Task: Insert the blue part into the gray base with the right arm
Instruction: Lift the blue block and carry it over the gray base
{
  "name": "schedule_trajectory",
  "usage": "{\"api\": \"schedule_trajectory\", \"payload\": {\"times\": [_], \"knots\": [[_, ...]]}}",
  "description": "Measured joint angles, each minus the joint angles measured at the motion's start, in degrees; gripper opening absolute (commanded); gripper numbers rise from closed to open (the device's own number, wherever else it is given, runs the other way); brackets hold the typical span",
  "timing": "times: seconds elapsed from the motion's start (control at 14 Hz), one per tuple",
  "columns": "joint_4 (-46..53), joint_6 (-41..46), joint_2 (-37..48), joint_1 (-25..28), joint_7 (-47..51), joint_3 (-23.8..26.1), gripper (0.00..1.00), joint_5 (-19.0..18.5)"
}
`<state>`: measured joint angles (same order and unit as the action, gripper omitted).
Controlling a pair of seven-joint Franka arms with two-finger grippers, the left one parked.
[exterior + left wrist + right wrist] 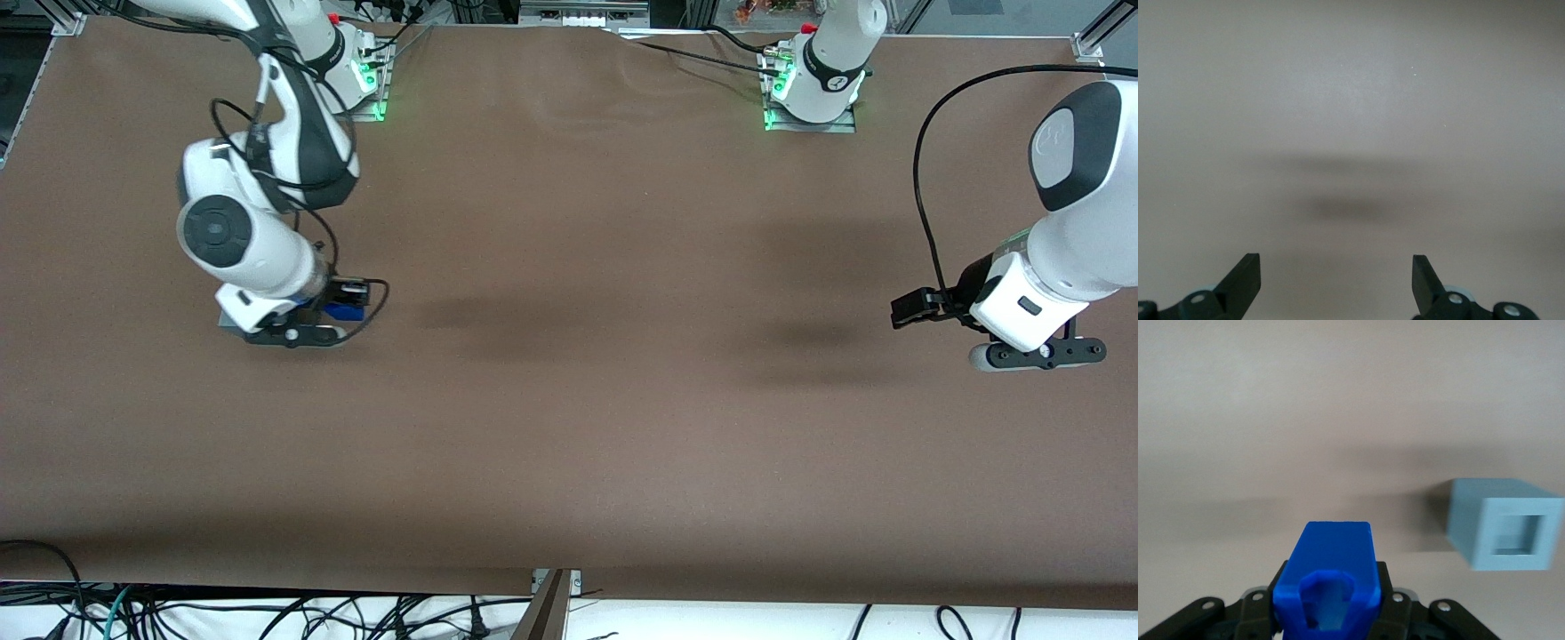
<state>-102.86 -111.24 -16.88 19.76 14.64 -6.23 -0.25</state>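
Note:
My right gripper point(342, 307) is shut on the blue part point(1331, 577), a bright-blue piece with a notched end held between the black fingers point(1395, 613) above the table. The part also shows in the front view point(345, 311) under the white wrist. The gray base point(1501, 523), a matte gray cube with a square recess, stands on the brown table a short way off to the side of the held part, not touching it. In the front view only a gray corner of the base point(229, 324) shows from under the right arm's wrist.
The brown table point(569, 400) stretches bare toward the parked arm's end. The arm mounts with green lights point(369, 89) stand at the table edge farthest from the front camera. Cables point(267, 613) lie past the near table edge.

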Motion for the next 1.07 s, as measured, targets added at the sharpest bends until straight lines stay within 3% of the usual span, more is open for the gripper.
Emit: {"api": "schedule_trajectory", "payload": {"times": [0.36, 0.57, 1.07], "knots": [[3.0, 5.5, 0.3, -0.2, -9.9, -9.9, 0.24, 0.0], [1.6, 5.3, 0.0, -0.3, -13.2, -13.1, 0.24, 0.0], [-13.0, -10.9, 1.6, -0.3, -17.6, -16.7, 0.24, 0.0]]}}
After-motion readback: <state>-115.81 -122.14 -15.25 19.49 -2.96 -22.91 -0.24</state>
